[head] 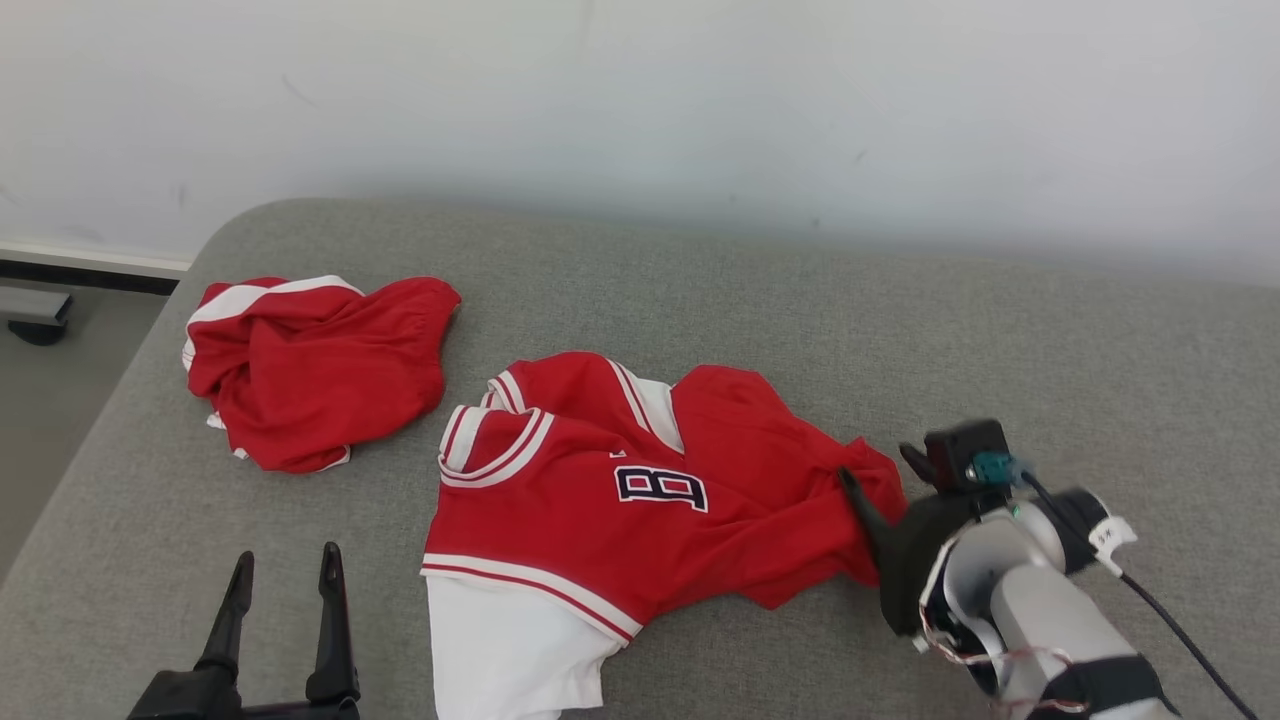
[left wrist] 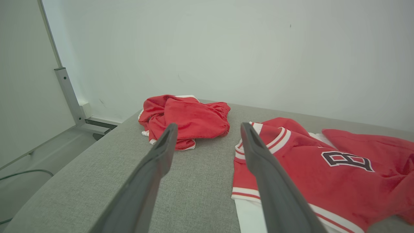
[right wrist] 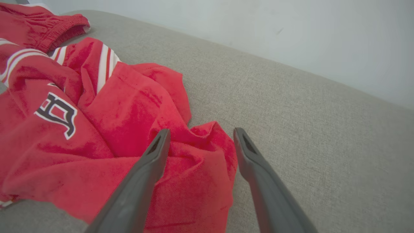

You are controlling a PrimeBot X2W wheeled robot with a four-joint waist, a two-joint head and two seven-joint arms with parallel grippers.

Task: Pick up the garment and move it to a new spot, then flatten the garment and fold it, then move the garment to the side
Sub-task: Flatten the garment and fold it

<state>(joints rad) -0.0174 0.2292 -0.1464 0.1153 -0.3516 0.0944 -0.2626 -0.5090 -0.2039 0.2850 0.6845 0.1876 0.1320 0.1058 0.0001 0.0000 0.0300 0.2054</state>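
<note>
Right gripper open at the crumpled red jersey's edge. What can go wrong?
1. The open right gripper hovers at a bunched fold of the red, white-trimmed letter-B jersey; closing may pinch several layers, leaving it crumpled.
2. A second crumpled red garment lies nearby on the grey fabric surface; moving the jersey left could drag into it.

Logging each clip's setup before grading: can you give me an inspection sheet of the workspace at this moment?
Surface: grey fabric-covered top.
Job's things: red jersey with a B, rumpled, unfolded, mid-surface.
Clutter: second red garment, crumpled, far left, apart from the jersey.
Grippers: left gripper open, over bare surface; right gripper open at the jersey's right edge, holding nothing.
Cables: black cable off the right wrist; green cable on the floor.
Surroundings: white wall behind; metal frame at left.
</note>
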